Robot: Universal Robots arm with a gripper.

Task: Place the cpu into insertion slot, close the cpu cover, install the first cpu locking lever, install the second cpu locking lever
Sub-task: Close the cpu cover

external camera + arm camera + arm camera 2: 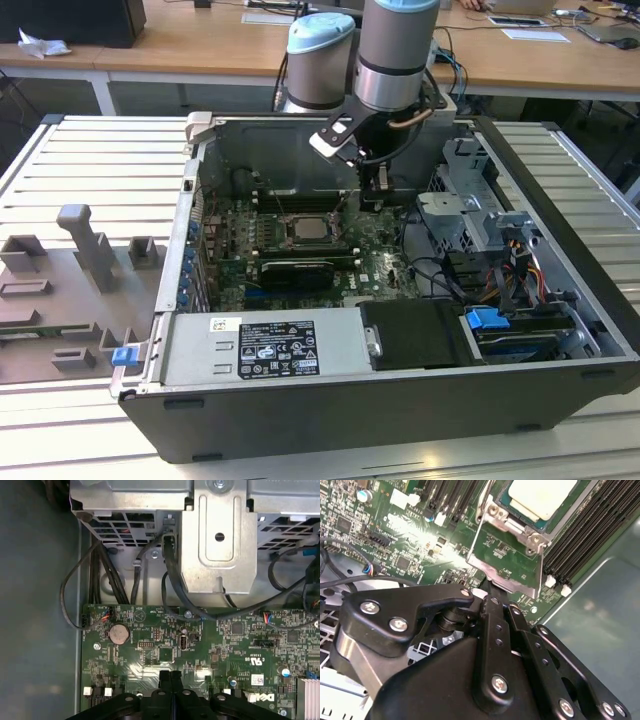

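Reaching down into an open computer case (560, 260), arm with gripper (375, 195) above the green circuit board (165, 645). Gripper (171, 674): two black fingers (165, 677) pressed flat together with no gap in the first wrist view; their bases are cut off by the frame edge. In the second wrist view the gripper (492, 600) tip sits right at the near edge of the cpu cover (502, 578); the finger bodies hide the meeting point, so contact or a pinch on that edge cannot be made out. Cpu cover: thin silver frame, swung open and tilted up off the socket, board visible through its window. Cpu (542, 497): pale metal face, lying in the insertion slot (512, 526), partly cut off by the picture edge; in the exterior view the cpu (305, 230) is small, just to the exterior view's left of the gripper. Memory slots (585, 535) flank the socket. Metal drive cage (220, 535) and black cables (95, 570) beyond the board. Locking levers not made out.
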